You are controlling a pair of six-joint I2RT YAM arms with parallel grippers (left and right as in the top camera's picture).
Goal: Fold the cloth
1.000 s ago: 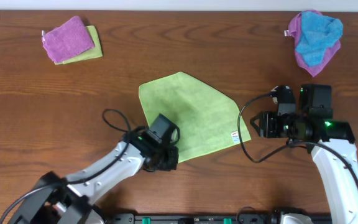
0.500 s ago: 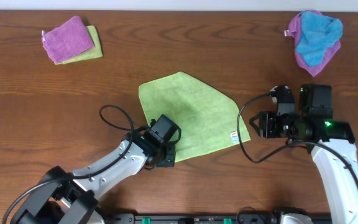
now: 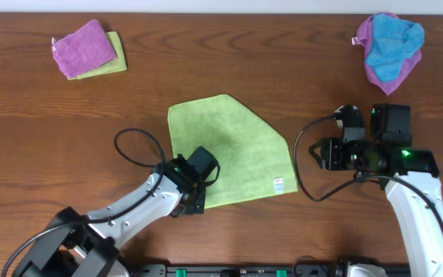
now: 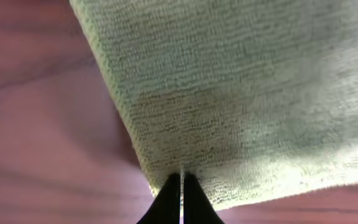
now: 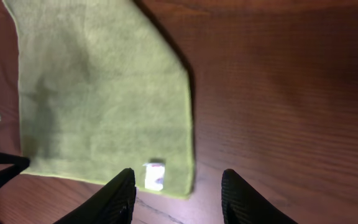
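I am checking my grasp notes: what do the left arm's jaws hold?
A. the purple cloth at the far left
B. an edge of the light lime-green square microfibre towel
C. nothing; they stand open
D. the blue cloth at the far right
B: the left wrist view shows the left arm's jaws pinched shut on an edge of the light lime-green square microfibre towel.

Robot lab bench: wood-grain table (image 3: 229,54), two cabled arms (image 3: 141,204), cloth piles (image 3: 89,48) at far corners.

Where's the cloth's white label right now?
Overhead, the label sits at the cloth's near right corner, just left of the right end effector.
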